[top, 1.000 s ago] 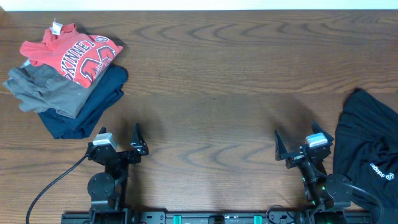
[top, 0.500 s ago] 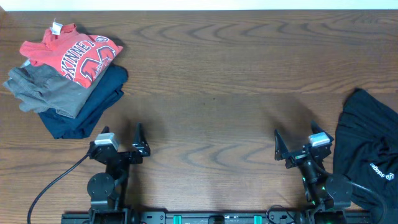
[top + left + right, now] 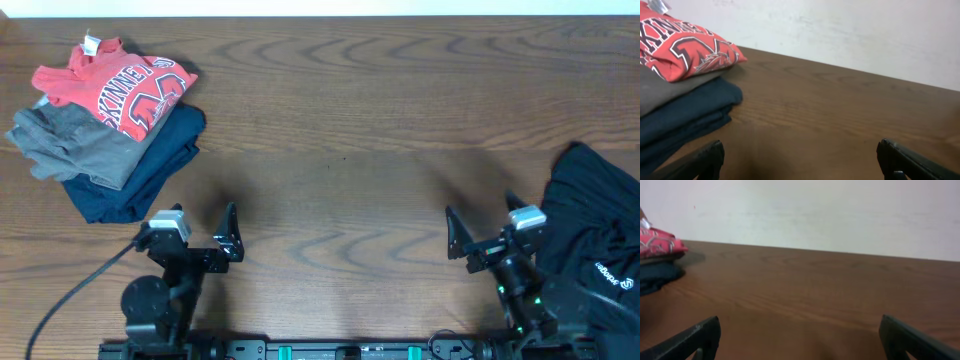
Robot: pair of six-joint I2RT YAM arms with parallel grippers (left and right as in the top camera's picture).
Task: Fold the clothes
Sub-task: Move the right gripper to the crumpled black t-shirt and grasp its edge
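Overhead view. The clothes (image 3: 598,235), a crumpled black garment, lie on the counter (image 3: 350,140) just beside the right gripper (image 3: 483,228), on its outer right side and partly behind its fingertips; neither wrist view shows them. Their long axis runs roughly parallel to the right gripper's forward direction, from near its base outward. The right part is cut off by the frame. A small white logo (image 3: 607,268) sits at the end nearest the base; collar and hem cannot be told apart. The right gripper stands apart and empty, as does the left gripper (image 3: 205,225), which lies well away across the counter. The right arm is judged nearer, needing a sideways turn to its right.
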